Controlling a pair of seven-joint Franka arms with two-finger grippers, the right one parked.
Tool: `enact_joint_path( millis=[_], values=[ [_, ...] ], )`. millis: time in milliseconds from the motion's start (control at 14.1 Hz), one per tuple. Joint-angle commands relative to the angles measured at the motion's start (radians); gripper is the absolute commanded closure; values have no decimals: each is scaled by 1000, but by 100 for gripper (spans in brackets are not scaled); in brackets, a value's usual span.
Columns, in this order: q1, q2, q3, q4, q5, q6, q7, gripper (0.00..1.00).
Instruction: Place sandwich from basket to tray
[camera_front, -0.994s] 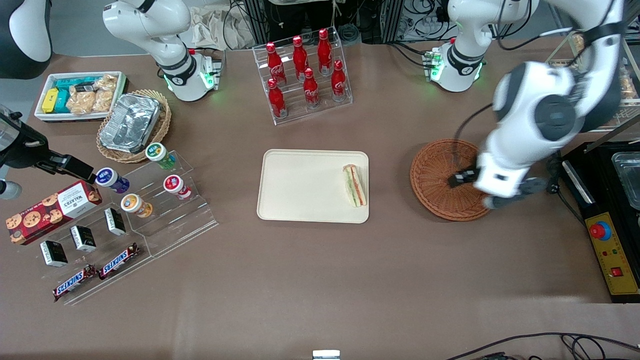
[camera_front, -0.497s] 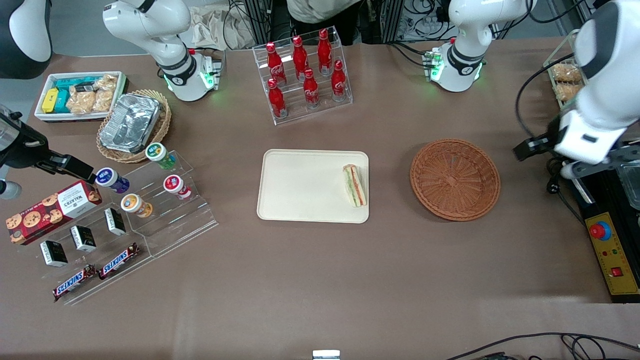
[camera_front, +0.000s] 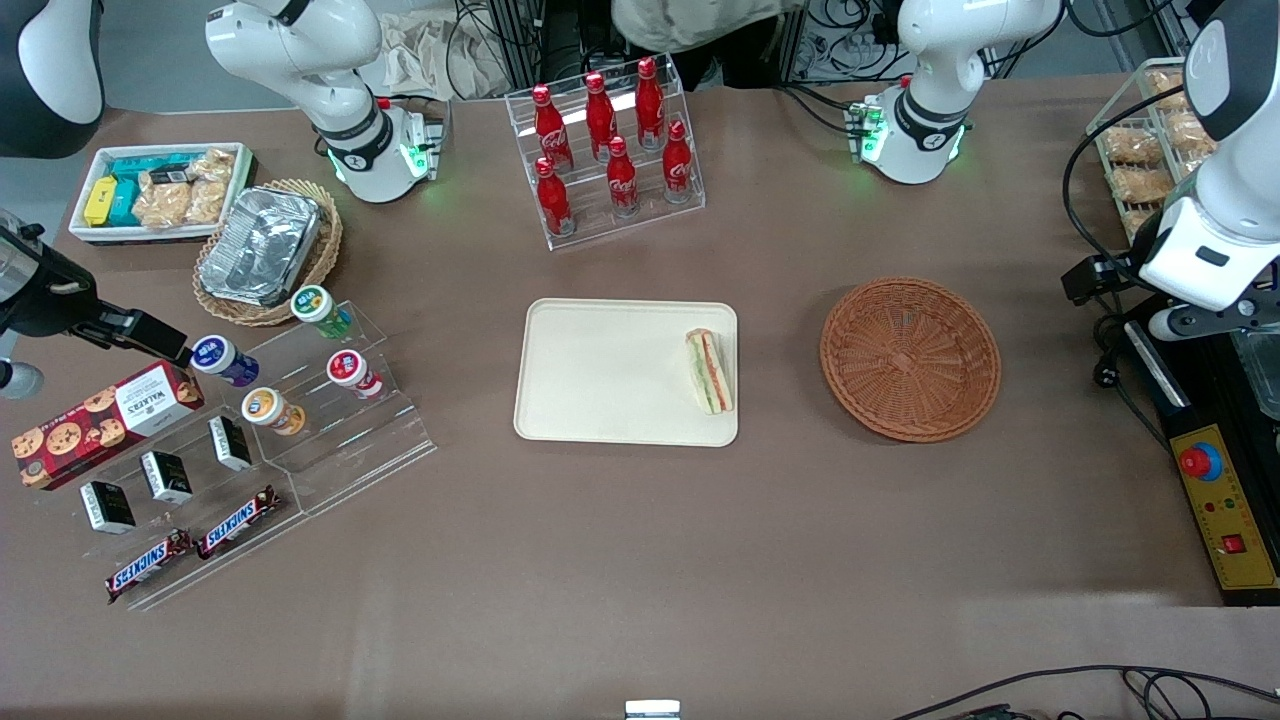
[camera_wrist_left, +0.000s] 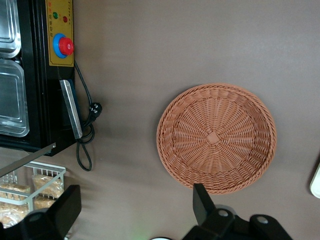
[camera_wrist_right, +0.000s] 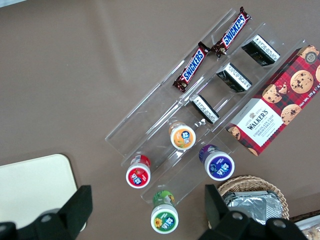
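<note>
Two fingers of the gripper stand spread and hold nothing, high above the worktop near the empty basket. The sandwich lies on the tray, close to its rim; a careless knock might tip it off.
</note>
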Motion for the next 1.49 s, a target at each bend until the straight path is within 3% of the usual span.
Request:
enact_joint_path(
  millis=[0,710,1065,1136,1349,1420],
  values=[
    [2,-2,-10,11,18,-21,27,1],
    [29,7,-7,-13,2,-19,24,1],
    [63,18,1,-10,-53,-11,48,1],
    [43,15,59,-12,-75,-16,98,1],
    [-149,3,321,-13,-176,-21,171,1],
    [-180,-10,357,-13,-193,-22,169,1]
  ],
)
